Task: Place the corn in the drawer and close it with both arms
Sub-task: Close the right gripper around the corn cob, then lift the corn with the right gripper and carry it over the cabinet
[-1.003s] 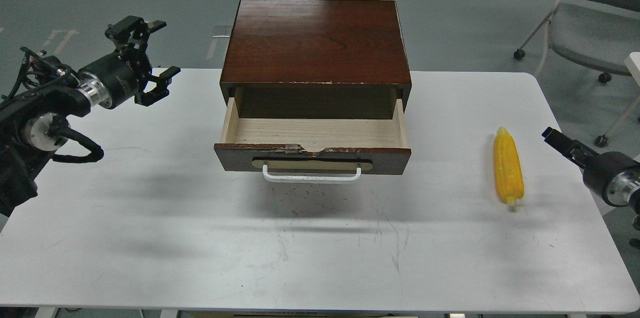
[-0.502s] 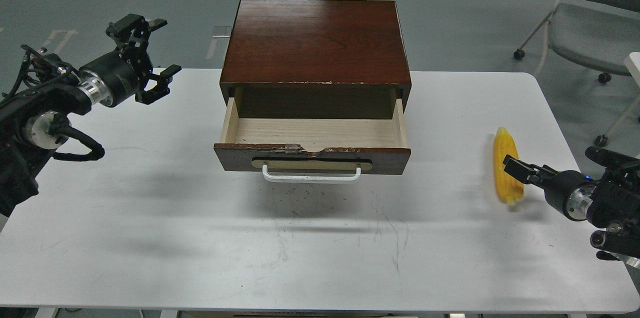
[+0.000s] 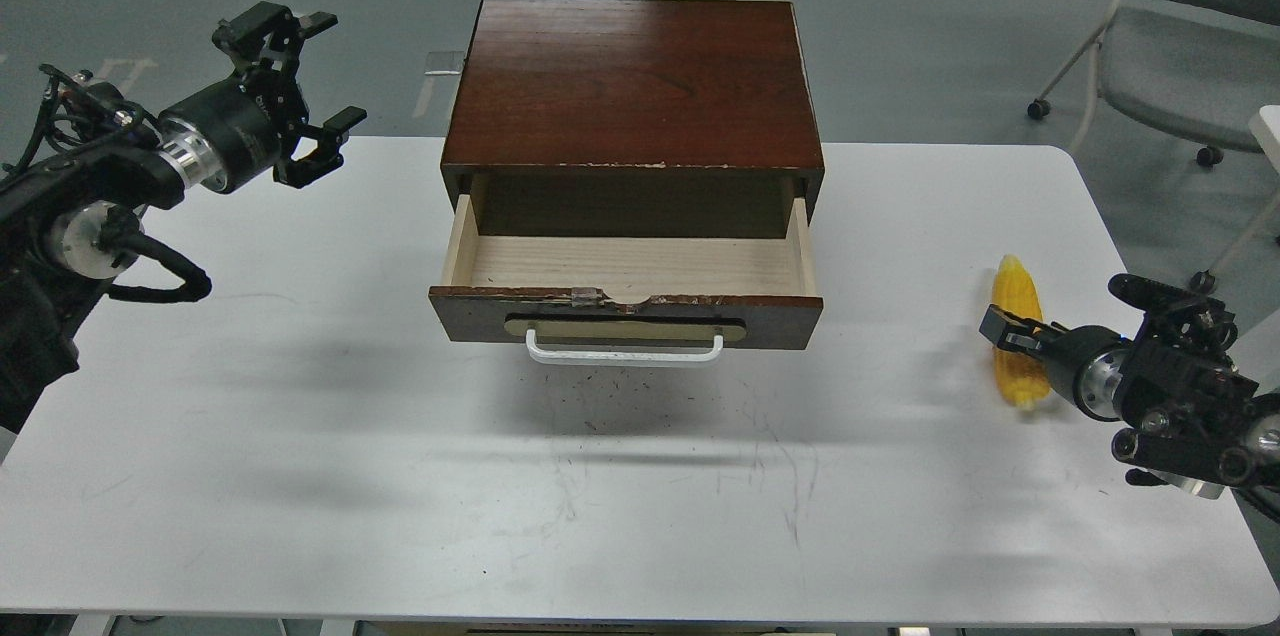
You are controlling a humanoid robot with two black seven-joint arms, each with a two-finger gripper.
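The right gripper [image 3: 1003, 328] is reaching in from the right edge of the white table [image 3: 300, 476] and overlapping the middle of the corn [image 3: 1018, 346]; it is showing dark and nearly end-on, so I cannot tell whether its fingers are apart or pressing on the cob; the corn is lying lengthwise on the tabletop, its pointed tip sticking out beyond the gripper on the far side and its blunt end on the near side. Well off to this gripper's left the drawer [image 3: 627, 288] is standing pulled open, its pale wood floor bare, its white handle [image 3: 624, 351] facing the near edge; bare tabletop is lying between the corn and the drawer front. The left gripper [image 3: 318, 74] is hovering above the table's far left corner with its fingers spread apart and holding nothing; the dark brown cabinet [image 3: 630, 81] is sitting to its right. A grey chair [image 3: 1180, 56] is standing on the floor beyond the right gripper, off the table.
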